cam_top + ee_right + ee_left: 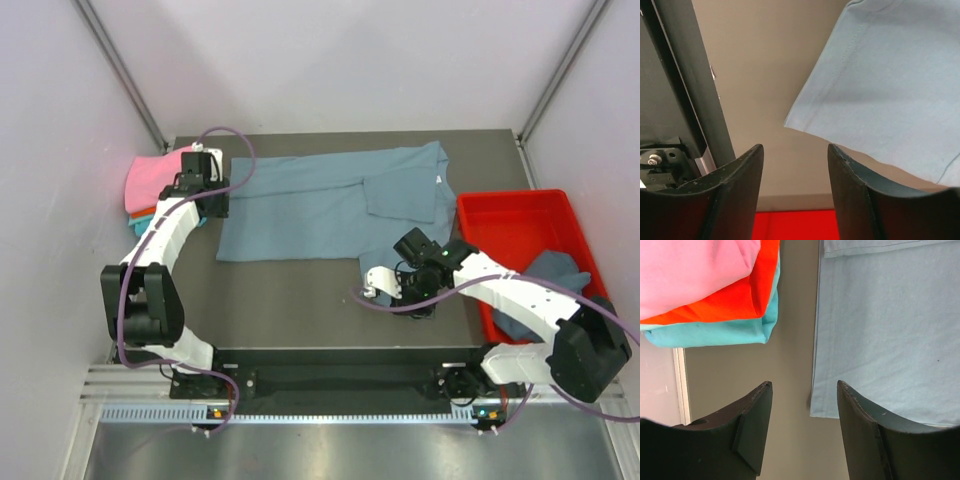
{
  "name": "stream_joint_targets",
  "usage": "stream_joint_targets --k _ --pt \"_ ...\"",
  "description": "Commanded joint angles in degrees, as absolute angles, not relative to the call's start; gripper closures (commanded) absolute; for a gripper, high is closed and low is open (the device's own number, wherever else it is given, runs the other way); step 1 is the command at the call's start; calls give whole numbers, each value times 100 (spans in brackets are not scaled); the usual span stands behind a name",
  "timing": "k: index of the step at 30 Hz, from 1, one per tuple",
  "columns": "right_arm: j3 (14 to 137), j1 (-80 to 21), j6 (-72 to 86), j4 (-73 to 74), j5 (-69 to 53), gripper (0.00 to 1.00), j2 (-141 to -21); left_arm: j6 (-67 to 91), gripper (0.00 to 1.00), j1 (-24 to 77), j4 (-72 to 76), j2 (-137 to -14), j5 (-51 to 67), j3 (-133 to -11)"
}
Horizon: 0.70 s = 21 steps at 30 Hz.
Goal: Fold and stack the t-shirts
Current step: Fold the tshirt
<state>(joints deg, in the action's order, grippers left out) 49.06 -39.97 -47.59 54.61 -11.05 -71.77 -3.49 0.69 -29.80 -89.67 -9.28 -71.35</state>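
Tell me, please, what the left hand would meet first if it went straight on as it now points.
Probably the bare table between the spread blue-grey shirt and the folded stack; one finger may catch the shirt's edge, though depth is unclear.

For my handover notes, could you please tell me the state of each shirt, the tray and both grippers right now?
Spread t-shirt: laid flat on the table, one flap folded inward.
Shirt stack: folded, pink over orange over teal.
Red tray: holds one shirt.
Crumpled t-shirt: unfolded, lying in the tray.
Left gripper: open, empty, at the spread t-shirt's edge.
Right gripper: open, empty, beside its corner.
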Motion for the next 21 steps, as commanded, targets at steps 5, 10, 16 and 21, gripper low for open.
stream_joint_targets --k 5,10,16,21 --pt "4808 -4227 -4940 5397 -1090 46 -7268 -211 41 44 -2953 -8965 -1002 -7356" --pt "4711 -4315 -4992 5169 -1037 48 -7497 -185 41 35 -2953 -9044 -1002 -7471" --pt "4500 -4421 -5089 5019 -967 51 -7690 -193 41 44 -3015 -9158 -1028 -7637" --pt "4324 -4421 -5133 4931 -897 52 -7726 -202 41 44 -3015 -9228 -1037 -7690"
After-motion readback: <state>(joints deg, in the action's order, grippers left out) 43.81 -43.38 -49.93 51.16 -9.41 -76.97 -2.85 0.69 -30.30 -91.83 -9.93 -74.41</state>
